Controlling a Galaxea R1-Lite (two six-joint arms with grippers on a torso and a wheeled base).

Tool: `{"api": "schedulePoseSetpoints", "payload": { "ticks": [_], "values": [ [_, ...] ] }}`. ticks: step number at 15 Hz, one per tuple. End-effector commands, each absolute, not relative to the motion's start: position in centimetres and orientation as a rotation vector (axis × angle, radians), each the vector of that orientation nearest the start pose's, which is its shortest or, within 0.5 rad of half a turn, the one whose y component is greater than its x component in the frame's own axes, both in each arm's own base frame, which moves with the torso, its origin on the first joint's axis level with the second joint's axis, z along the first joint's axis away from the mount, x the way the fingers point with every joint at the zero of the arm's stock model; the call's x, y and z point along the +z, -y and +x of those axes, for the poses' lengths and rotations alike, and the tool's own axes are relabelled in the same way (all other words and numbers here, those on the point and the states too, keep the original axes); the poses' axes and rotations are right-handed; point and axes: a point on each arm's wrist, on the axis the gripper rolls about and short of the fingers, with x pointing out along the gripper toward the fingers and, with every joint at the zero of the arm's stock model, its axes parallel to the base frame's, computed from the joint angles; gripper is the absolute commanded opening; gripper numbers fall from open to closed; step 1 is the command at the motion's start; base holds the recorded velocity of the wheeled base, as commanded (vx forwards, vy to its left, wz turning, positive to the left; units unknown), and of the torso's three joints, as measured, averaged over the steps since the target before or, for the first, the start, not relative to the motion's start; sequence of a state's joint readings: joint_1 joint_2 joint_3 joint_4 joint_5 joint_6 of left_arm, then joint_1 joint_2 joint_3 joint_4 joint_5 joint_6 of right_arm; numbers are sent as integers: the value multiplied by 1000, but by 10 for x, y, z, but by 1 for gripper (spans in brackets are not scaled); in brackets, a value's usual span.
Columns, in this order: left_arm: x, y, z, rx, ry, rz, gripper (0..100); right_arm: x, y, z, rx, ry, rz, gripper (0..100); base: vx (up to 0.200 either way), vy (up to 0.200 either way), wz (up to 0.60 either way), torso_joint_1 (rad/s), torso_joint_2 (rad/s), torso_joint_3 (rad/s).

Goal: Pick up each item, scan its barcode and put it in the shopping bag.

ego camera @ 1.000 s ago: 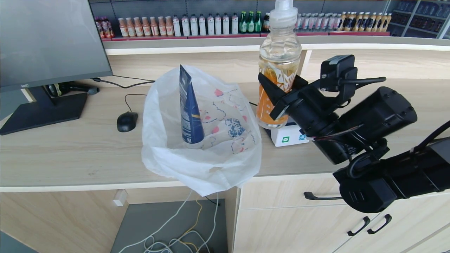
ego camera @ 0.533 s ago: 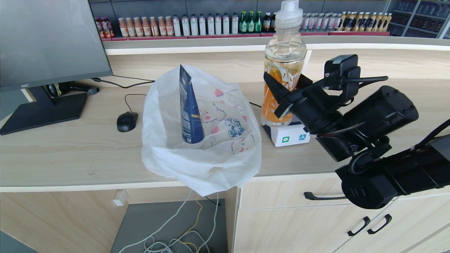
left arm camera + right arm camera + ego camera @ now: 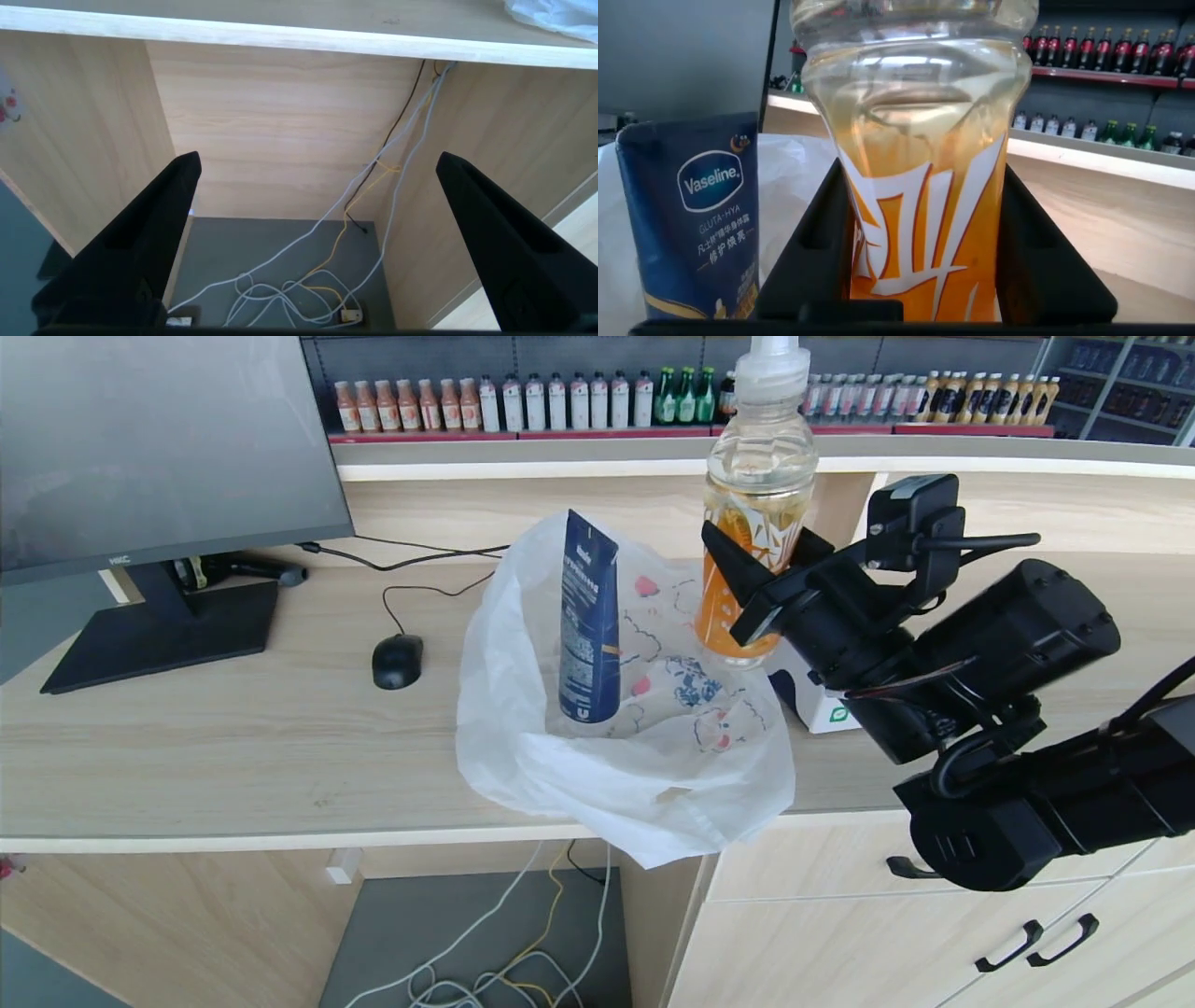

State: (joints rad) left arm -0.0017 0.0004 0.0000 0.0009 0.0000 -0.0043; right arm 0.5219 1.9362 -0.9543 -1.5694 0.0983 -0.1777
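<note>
Head view is where the bottle is best placed: it is held upright above the tabletop, clamped at its orange label between the fingers of the right hand. It hangs at the right side of the shopping bag, with the white scanner just beside and below it. The grip on the label band is judged to leave the base free for lowering, and the upright hold suits a drop straight into the bag. Whether the base is already over the bag's rim or only beside it cannot be told, since depth is poorly shown.

The bag's mouth is open and its front wall sags over the tabletop's front edge. A blue tube is stood on end toward the bag's left side, so open room is left on the side nearest the bottle. The mouse and the monitor are set well apart to the left.

The left hand is held in front of the tabletop's edge, at about the height of its top, fingers spread with nothing between them, facing the recess with the cables; it is judged to be parked clear of the work.
</note>
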Motion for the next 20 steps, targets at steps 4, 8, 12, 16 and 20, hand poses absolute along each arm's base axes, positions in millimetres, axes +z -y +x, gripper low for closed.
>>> {"api": "schedulePoseSetpoints", "payload": {
  "ticks": [4,8,12,16,20],
  "values": [
    [75,0,-23,-2,0,-5,100,237,-178,303,548,646,-38,0,0,0,0,0,0,0],
    [75,0,-23,-2,0,-3,100,232,-186,303,567,633,-32,0,0,0,0,0,0,0],
    [75,0,-23,0,0,-3,100,224,-207,300,623,623,-17,0,0,0,0,0,0,0],
    [75,0,-23,-2,0,-3,100,217,-218,298,653,603,-16,0,0,0,0,0,0,0],
    [75,0,-23,-2,0,-3,100,206,-224,301,664,578,-24,0,0,0,0,0,0,0]
  ]
}}
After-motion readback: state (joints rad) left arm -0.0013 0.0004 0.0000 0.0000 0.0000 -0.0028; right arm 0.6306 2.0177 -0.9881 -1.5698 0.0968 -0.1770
